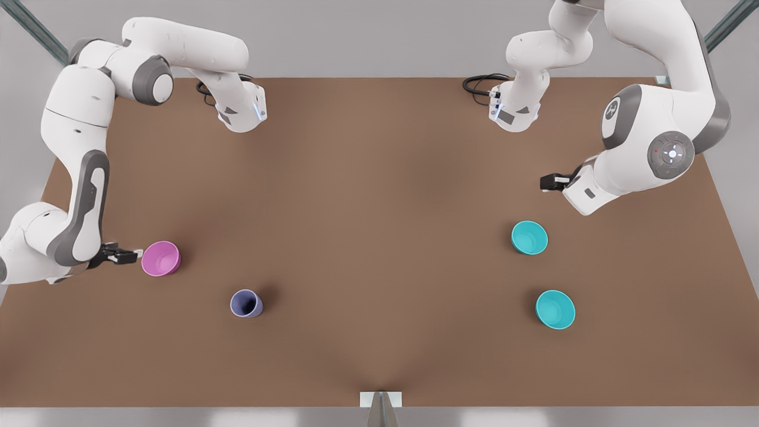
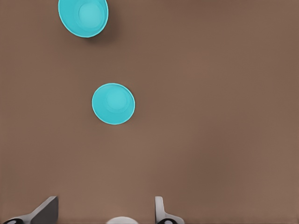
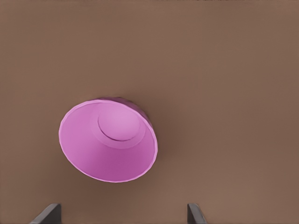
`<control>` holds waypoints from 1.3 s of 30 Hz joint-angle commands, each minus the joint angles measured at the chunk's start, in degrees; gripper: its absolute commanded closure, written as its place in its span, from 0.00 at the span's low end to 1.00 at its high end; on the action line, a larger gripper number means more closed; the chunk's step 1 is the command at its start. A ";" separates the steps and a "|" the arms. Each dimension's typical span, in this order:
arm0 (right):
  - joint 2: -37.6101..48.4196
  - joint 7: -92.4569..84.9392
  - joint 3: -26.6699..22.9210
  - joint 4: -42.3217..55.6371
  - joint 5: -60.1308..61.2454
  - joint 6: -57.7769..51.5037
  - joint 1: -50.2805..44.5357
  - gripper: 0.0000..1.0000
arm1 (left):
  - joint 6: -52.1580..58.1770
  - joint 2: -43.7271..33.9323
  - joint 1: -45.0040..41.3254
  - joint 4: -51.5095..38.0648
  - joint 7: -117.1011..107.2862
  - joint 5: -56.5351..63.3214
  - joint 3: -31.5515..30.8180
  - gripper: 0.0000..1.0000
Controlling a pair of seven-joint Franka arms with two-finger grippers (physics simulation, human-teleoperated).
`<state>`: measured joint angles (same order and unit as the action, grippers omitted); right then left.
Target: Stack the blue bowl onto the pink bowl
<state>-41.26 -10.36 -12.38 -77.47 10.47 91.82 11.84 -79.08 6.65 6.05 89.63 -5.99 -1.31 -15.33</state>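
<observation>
Inspection finds the stack not yet begun: both task bowls sit apart on the brown table (image 1: 379,237), untouched. The right gripper (image 1: 137,254), at the front view's left, hovers just beside the pink bowl (image 1: 160,258); in its wrist view the two fingertips (image 3: 46,213) stand wide apart with bare tabletop between them and nothing held, the pink bowl lying ahead of them. The left gripper (image 1: 544,182), at the front view's right, hangs above the table near the two turquoise bowls; its wrist view shows the fingertips (image 2: 46,210) likewise spread and empty. The blue bowl (image 1: 529,237) is judged to be the nearer, slightly smaller, duller teal one, with the brighter turquoise bowl (image 1: 555,309) just beyond it toward the table's front edge; the two are near-identical, so this identification carries some doubt. A lavender-grey cup (image 1: 246,303) stands near the pink bowl and plays no part. In judgement, the step in hand is the approach: the left gripper must descend over the blue bowl's rim, one finger inside and one outside, close, lift, and carry it across the table to the pink bowl, well apart from it. All three bowls are plain, smooth, thin-walled plastic of matte finish, round, tapering from a wide rim to a small flat base; such shapes should nest readily if centred. The cup is narrower and taller.
</observation>
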 commanded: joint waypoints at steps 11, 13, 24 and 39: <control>2.94 -21.02 -0.45 -15.60 9.04 17.78 1.34 0.00 | 0.33 -0.06 0.01 0.02 -0.34 0.08 -0.05 0.00; 1.81 -21.02 -0.45 -16.04 9.30 20.05 1.78 0.00 | 0.33 -0.06 0.01 0.02 -0.43 -0.01 -0.14 0.00; 2.59 -20.22 -0.36 -19.56 10.09 20.24 0.64 0.79 | 0.33 0.03 -0.08 0.11 -0.34 -0.01 -0.14 0.00; 15.25 19.91 0.17 -16.13 25.30 7.30 -32.48 0.79 | 0.33 0.03 -0.52 0.20 -0.43 -0.01 -0.14 0.00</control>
<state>-26.41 -19.40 -12.22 -93.60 31.42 99.94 -19.31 -78.78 6.74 5.56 89.85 -6.37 -1.35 -15.41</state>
